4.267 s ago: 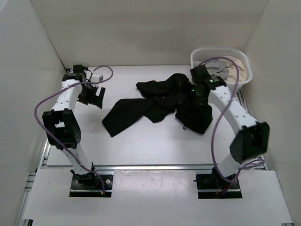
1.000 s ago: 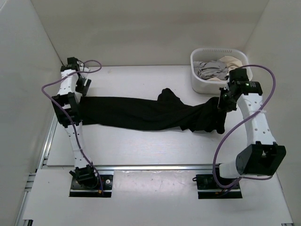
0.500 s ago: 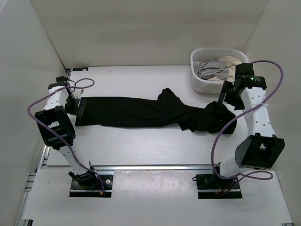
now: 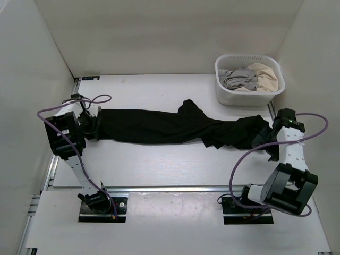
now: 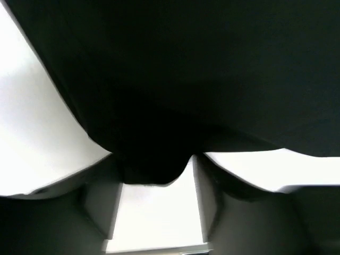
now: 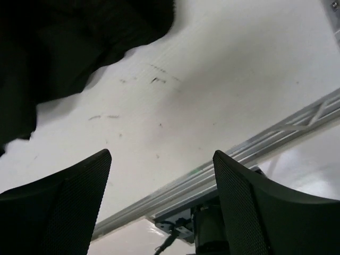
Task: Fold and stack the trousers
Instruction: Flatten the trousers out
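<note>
Black soft-fabric trousers (image 4: 159, 126): stretched flat, left to right, across white table (image 4: 159, 164).
Left gripper (image 5: 155, 183): at trousers' left end; cloth edge between fingers, clamped or loose unclear.
Right gripper (image 6: 161, 159): spread wide over bare table, just beside bunched right end.
White plastic basket (image 4: 234, 99): far right corner, grey garment (image 4: 239, 79) and beige garment (image 4: 264, 74) inside.
</note>
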`<action>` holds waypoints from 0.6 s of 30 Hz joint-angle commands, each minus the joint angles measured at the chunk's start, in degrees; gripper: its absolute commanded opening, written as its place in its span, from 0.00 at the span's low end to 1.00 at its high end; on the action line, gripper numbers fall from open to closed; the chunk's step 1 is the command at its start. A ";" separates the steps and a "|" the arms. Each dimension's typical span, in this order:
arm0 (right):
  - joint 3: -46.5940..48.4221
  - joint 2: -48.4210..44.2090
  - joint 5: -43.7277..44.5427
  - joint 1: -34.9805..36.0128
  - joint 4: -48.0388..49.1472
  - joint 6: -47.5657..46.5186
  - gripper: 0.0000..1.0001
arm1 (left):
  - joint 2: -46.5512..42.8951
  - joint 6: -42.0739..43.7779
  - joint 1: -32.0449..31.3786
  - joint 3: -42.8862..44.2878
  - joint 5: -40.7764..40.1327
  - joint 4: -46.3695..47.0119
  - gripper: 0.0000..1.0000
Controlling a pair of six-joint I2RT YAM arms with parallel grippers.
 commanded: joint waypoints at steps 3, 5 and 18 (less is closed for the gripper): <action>-4.17 4.57 -11.02 -7.98 14.39 1.16 0.87 | 2.05 0.13 -0.14 1.80 10.65 2.78 0.24; -4.17 6.07 -12.27 -7.99 16.78 1.16 0.87 | 2.05 0.75 -0.14 1.19 11.27 1.64 0.14; -6.89 -5.08 -15.43 -1.67 18.44 0.10 0.84 | -9.58 3.14 -10.75 35.46 27.79 -3.99 0.14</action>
